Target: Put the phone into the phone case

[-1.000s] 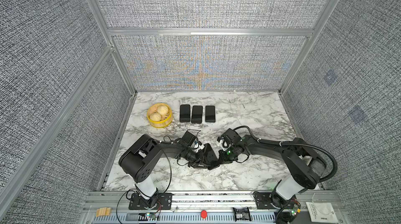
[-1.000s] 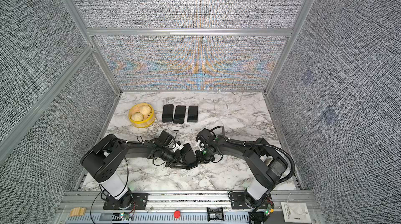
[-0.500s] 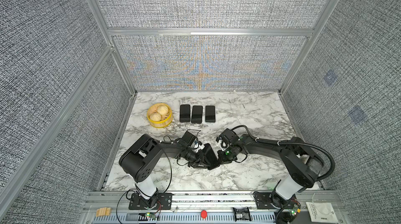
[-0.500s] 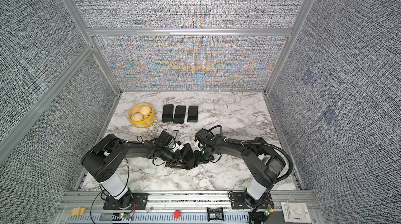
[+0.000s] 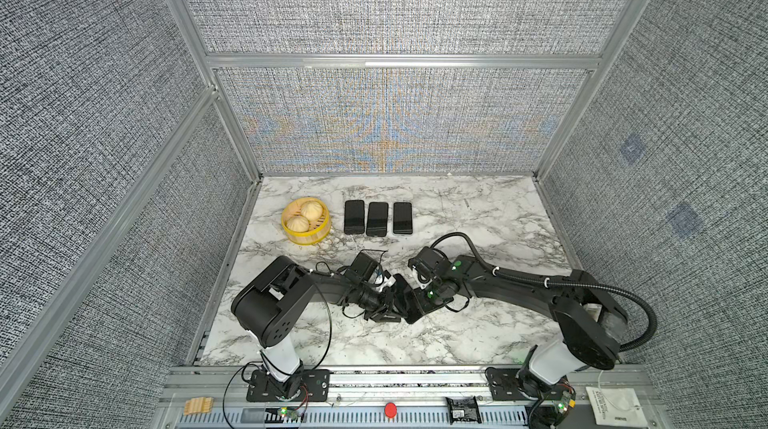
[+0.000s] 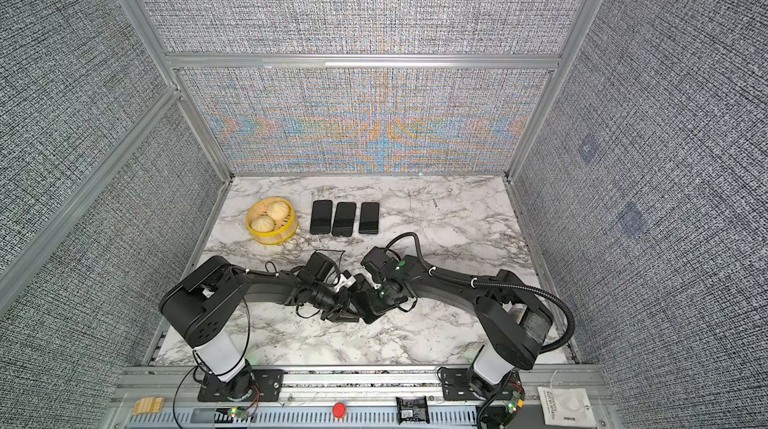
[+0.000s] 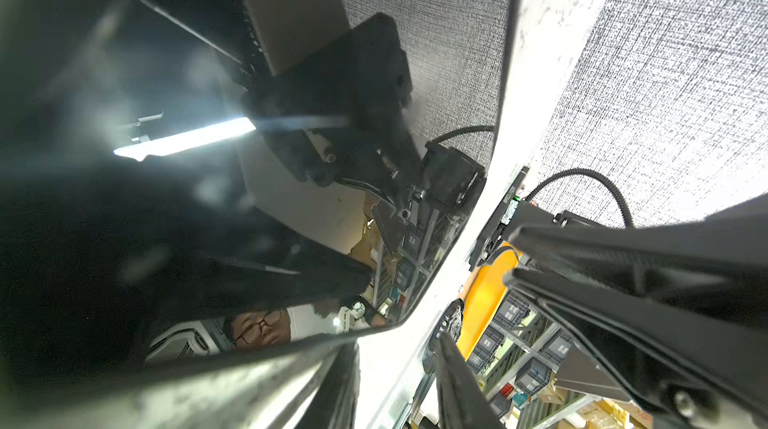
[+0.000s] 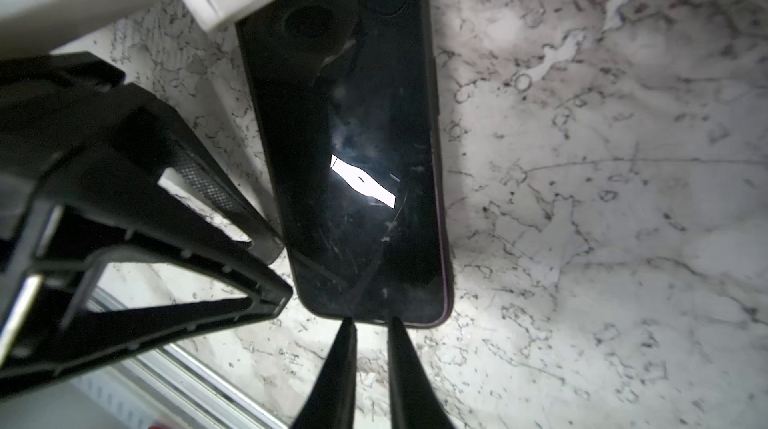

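A black phone (image 8: pixel 357 165) lies flat, screen up, on the marble table (image 8: pixel 582 198), and shows in both top views between the two grippers (image 5: pixel 403 298). A thin purplish rim (image 8: pixel 446 277) runs round its edge; whether that is the phone case I cannot tell. My right gripper (image 8: pixel 372 323) stands at the phone's near short end, its fingers a narrow gap apart with marble showing between them. My left gripper (image 8: pixel 280 273) rests against the phone's long side near the corner, part open, nothing between its fingers (image 7: pixel 453 381).
At the back left of the table stands a yellow steamer basket (image 5: pixel 307 239) with two buns. Beside it lie three black phones (image 5: pixel 377 218) in a row. Grey walls close in the table on three sides, and a metal rail (image 5: pixel 415 377) runs along the front.
My right gripper's fingers have come a little apart; before they were together. The right wrist has risen a little. The left arm has not moved.
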Robot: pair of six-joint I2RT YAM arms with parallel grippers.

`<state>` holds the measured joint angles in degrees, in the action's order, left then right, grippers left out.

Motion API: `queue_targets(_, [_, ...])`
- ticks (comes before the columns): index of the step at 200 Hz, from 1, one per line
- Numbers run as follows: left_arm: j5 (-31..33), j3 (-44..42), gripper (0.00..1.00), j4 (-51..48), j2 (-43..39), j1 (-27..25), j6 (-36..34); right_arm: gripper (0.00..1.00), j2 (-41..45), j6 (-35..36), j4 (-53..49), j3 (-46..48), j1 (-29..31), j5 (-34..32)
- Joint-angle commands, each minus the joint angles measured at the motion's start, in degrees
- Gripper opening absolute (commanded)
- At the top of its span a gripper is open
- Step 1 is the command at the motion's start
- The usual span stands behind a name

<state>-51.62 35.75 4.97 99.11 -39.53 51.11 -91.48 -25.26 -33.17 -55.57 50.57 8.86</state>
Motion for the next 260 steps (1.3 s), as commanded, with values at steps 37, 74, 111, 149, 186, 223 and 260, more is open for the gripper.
queue_targets(37, [12.77, -1.62, 0.36, -13.79, -12.55, 4.77, -2.35, 0.56, 1.23, 6.85, 0.52, -0.94, 0.06, -3.50])
queue_targets(74, [16.02, -1.78, 0.46, -20.58, -20.58, 10.60, -4.84, 0.75, -5.73, 11.01, 2.48, -6.59, 1.11, -5.21])
queue_targets(111, [15.64, -2.22, 0.48, -23.17, -21.29, 13.41, -7.10, 0.91, -11.29, 12.70, 0.86, -11.57, 2.20, -6.74])
queue_targets(149, [14.29, -3.50, 0.49, -22.38, -21.20, 15.51, -7.89, 0.99, -14.18, 12.65, -0.97, -12.44, 3.60, -9.00])
queue_targets(186, [13.33, -3.50, 0.49, -21.68, -19.88, 16.15, -8.40, 0.99, -17.92, 11.07, -3.47, -13.29, 5.36, -12.44])
queue_targets(223, [13.14, -2.43, 0.49, -22.08, -19.50, 16.49, -9.00, 0.79, -17.29, 7.22, -4.97, -13.10, 4.92, -16.54])
queue_targets(260, [13.21, 0.80, 0.49, -23.66, -18.48, 16.90, -10.35, 0.75, -14.70, 5.19, -5.32, -12.53, 0.04, -18.09])
